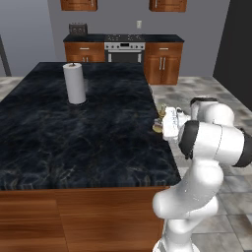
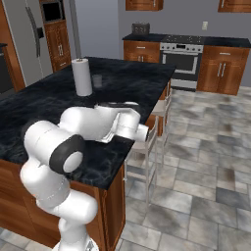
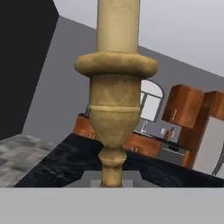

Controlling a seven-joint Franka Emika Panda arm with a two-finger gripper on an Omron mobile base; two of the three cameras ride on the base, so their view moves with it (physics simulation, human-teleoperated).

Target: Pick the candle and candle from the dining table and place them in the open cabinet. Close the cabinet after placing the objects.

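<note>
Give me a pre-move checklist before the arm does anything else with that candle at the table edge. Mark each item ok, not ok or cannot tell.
1. Candle in line with the hand: ok. The taper candle fills the middle of the hand view, upright on its brass holder.
2. Grip closed on it: cannot tell. The gripper is at the candle by the right edge of the dining table, but the fingers are hidden.
3. Second candle located: cannot tell. Something small and brass shows beside the hand, too small to identify.
4. Paper-towel roll clear of the arm: ok, it stands far off.
5. Cabinet open and in reach: cannot tell.
</note>
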